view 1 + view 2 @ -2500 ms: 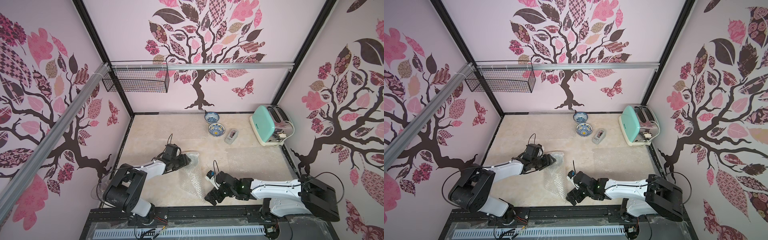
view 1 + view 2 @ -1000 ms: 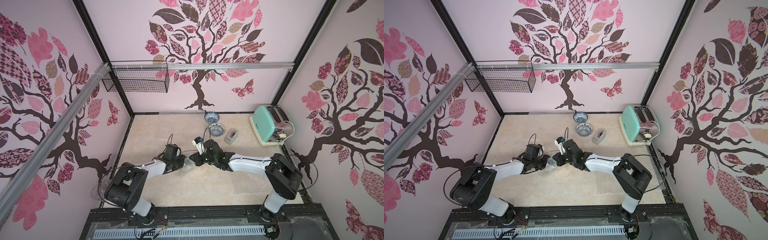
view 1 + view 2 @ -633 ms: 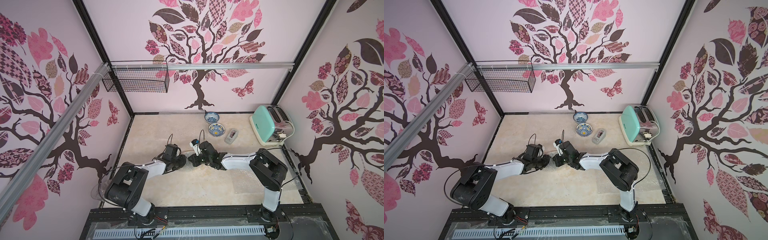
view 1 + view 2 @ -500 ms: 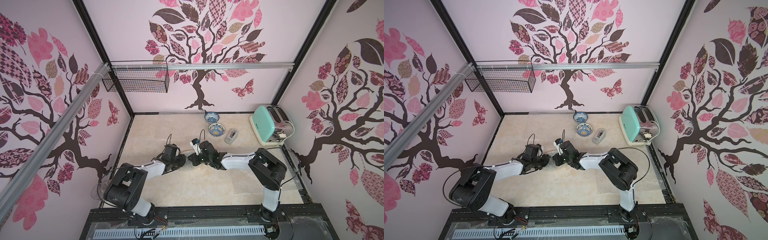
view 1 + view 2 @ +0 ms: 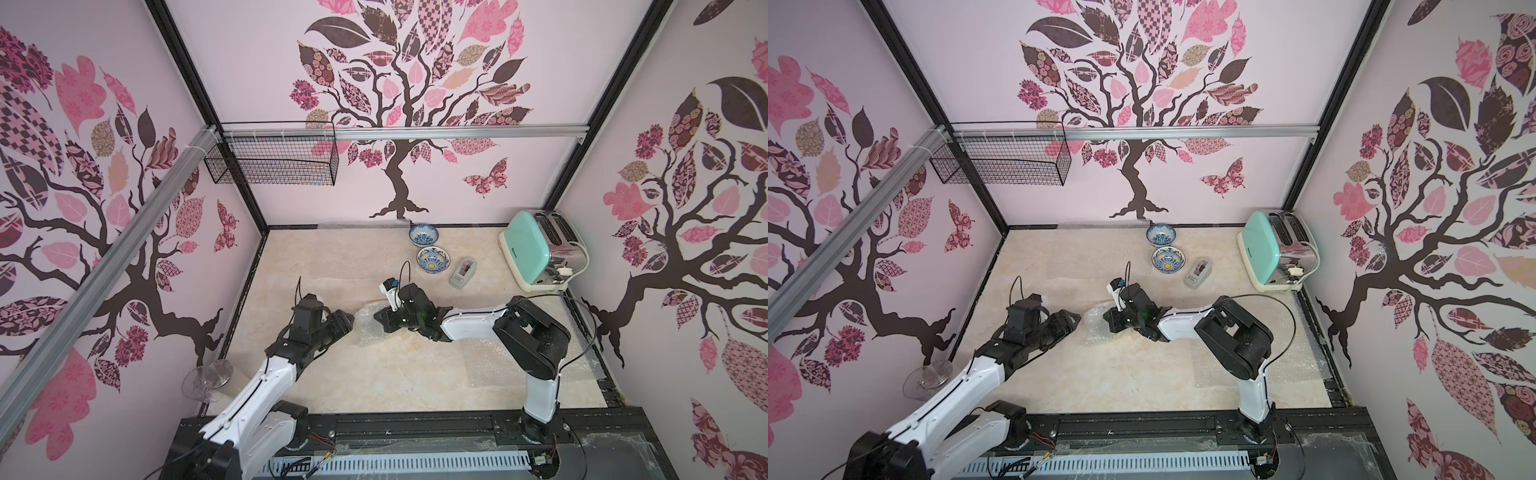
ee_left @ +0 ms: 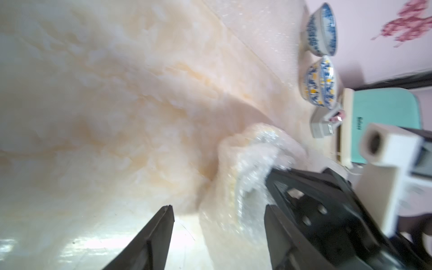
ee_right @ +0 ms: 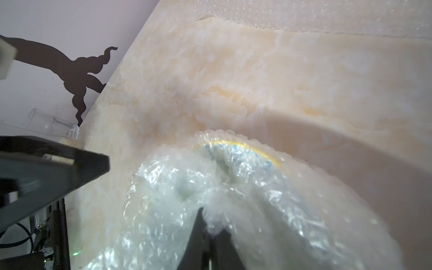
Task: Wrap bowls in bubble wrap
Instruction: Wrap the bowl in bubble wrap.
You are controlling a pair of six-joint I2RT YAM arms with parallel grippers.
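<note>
While the marble-look table (image 5: 316, 382) fills the middle of both top views, the mint toaster (image 5: 536, 249) stands at its upper right and a spare bubble wrap sheet (image 5: 486, 365) lies flat at lower right. At centre, the bubble wrap (image 5: 365, 330) is bunched over one bowl (image 7: 245, 147) (only a yellow rim and blue flecks show through). Two bare bowls sit well apart from it near the back wall: a blue-and-white bowl (image 5: 423, 235) and, just beside it, a blue-and-yellow bowl (image 5: 433, 260), with a tape dispenser (image 5: 463, 272) next to that. The right gripper (image 7: 203, 211) is pinched tight on a gathered fold of the wrap. The left gripper (image 6: 217, 208) has its jaws spread, gripping nothing, just beside the bundle. So one bowl looks partly wrapped and unsealed, and two are untouched. A dark word on the toaster's side is too blurred to read.
</note>
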